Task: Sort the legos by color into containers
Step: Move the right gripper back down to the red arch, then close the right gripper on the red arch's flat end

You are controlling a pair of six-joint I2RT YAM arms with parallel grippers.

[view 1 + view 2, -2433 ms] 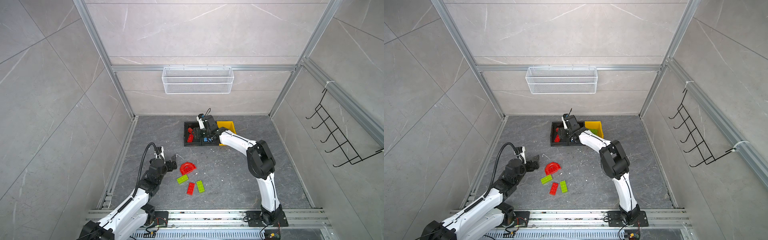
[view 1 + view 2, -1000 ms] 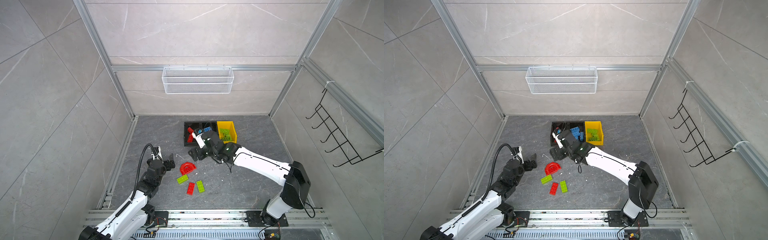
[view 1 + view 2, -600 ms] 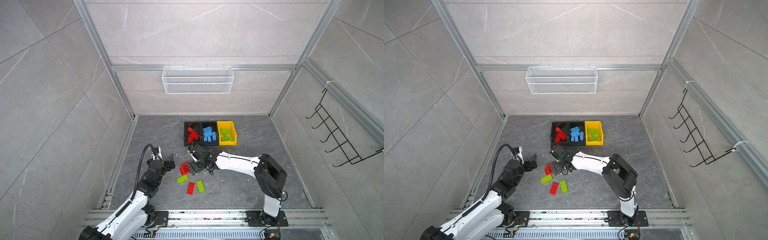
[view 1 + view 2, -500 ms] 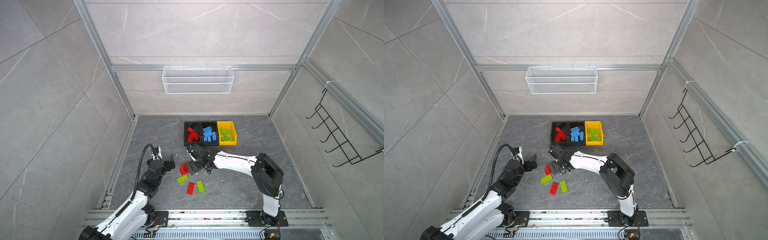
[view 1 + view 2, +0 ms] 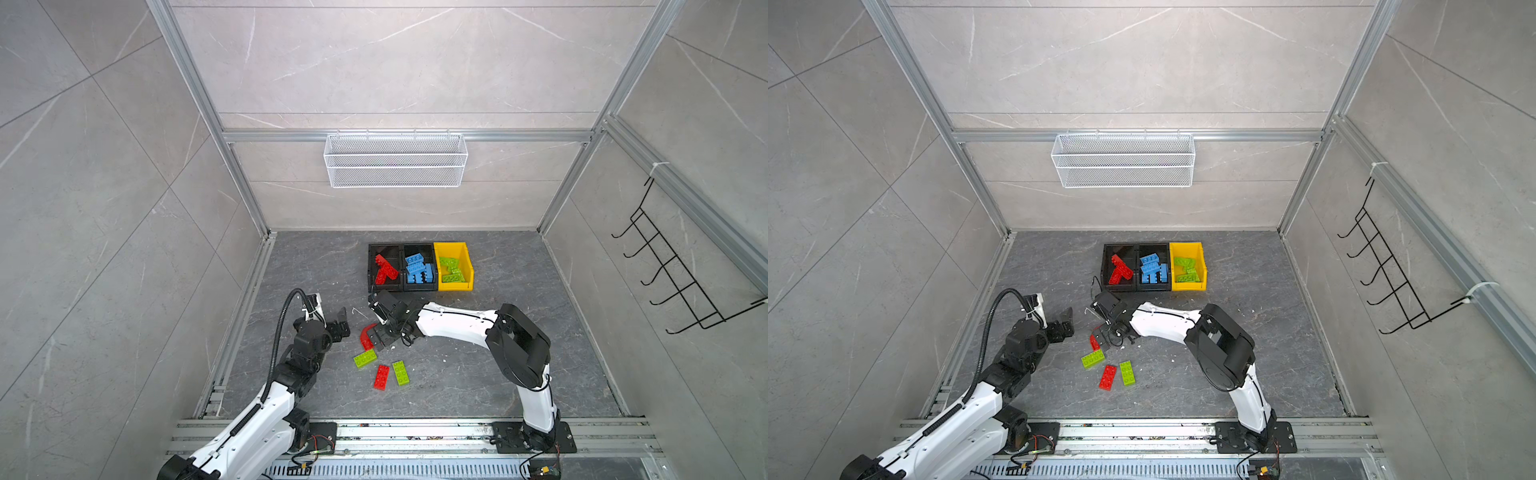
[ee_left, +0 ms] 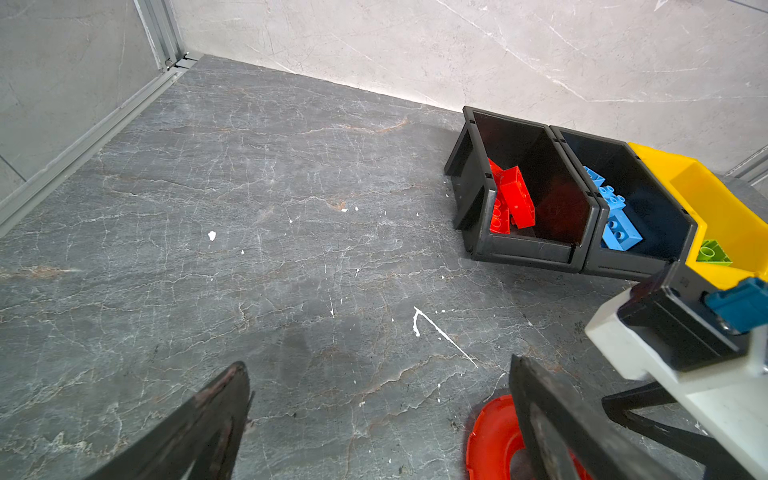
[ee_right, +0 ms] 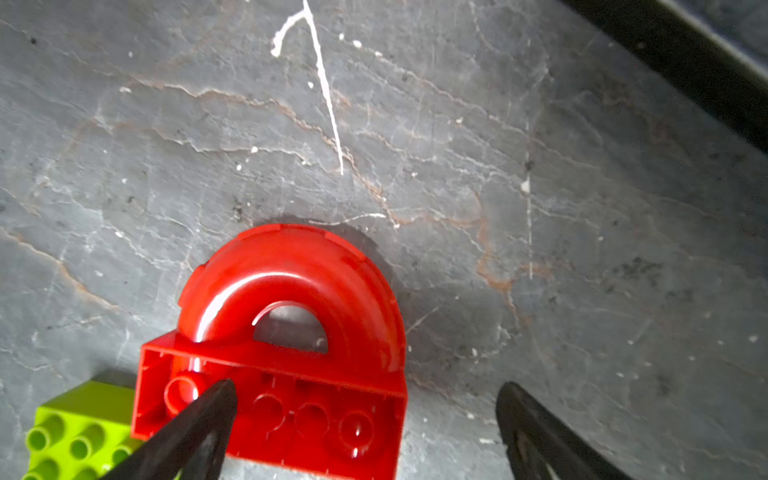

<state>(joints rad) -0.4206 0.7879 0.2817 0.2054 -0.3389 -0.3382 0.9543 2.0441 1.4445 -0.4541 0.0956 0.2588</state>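
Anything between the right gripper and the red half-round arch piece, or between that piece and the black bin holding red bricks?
Nothing visible. The open right gripper hangs right over the red arch piece; a lime green brick lies beside its base. The floor up to the black bin of red bricks is bare.

Both top views are bright and evenly lit by soft light from above, and the arms throw only faint shadows on the grey floor [image 5: 457, 374]. The wide lens splays the aluminium frame posts [image 5: 209, 116] toward the edges. In the right wrist view a white glare streak crosses the red arch piece [image 7: 291, 270], which casts a soft shadow. The fingers [image 7: 195, 432] of the right gripper [image 7: 366, 388] are out of focus. In the left wrist view the floor is sharp, the fingers [image 6: 208, 415] of the left gripper [image 6: 378, 365] are blurred, and the glossy wall of the black bin [image 6: 557, 208] mirrors red.
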